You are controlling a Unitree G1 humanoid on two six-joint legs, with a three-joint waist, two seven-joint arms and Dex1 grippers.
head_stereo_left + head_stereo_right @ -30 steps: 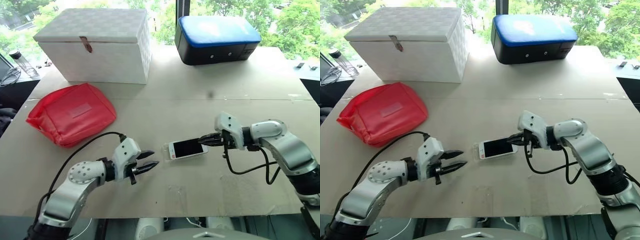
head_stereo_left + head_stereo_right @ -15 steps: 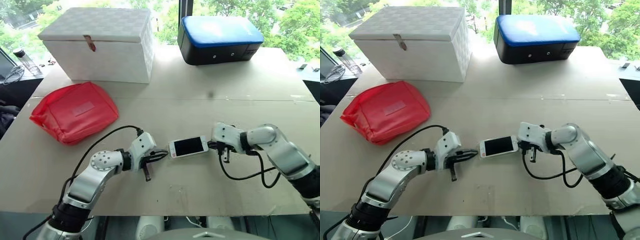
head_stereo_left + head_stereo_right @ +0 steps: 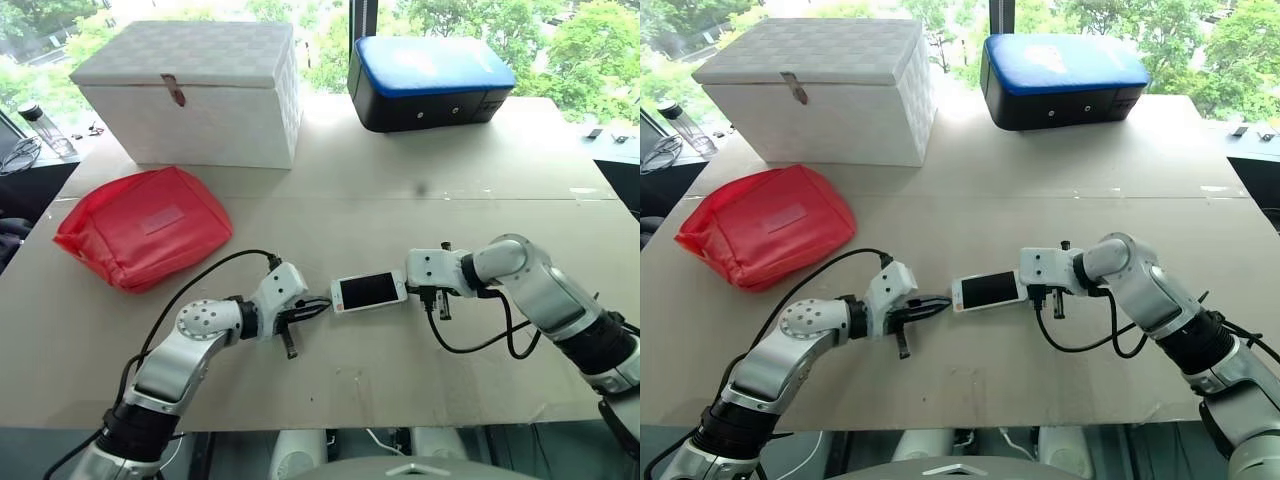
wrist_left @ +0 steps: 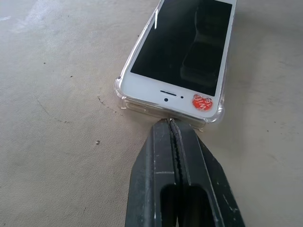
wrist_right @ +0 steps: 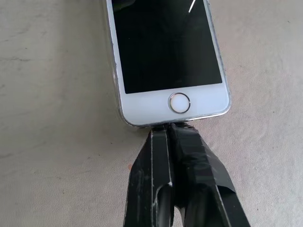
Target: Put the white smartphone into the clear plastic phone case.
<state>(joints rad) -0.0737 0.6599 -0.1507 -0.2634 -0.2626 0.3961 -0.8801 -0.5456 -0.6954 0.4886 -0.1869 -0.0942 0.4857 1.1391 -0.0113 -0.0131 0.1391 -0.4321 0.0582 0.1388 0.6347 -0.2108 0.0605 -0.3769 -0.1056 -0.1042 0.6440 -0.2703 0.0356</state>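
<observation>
A pale beige table [image 3: 400, 200] is stretching out under bright windows, green trees glowing beyond the far edge. Down at the near middle, both grippers are closing in on one target. The left gripper [image 4: 171, 124] is pressing its two black fingers tightly together, tips right up against the earpiece end of the white smartphone [image 3: 369, 291], at the rim of the clear plastic phone case [image 4: 124, 100]. The right gripper [image 5: 166, 127] is doing the same from the opposite side, fingers shut, tips touching the home-button end. Neither one is clasping anything; they are bracketing the phone end to end.

The phone is lying flat, screen up, long axis running left to right across the table and tilting slightly, its right end a touch farther away. The home button is pointing right, the earpiece and a small red sticker [image 4: 202, 102] pointing left. The transparent rim is showing around the left end's corners, so that end is sitting inside the case; how fully the right end is seated is hard to tell.

Moving outward: a red pouch [image 3: 143, 226] is resting well to the far left, a white lidded box [image 3: 190, 92] is standing beyond it, and a black case with a blue top [image 3: 432, 80] is sitting at the far right.
</observation>
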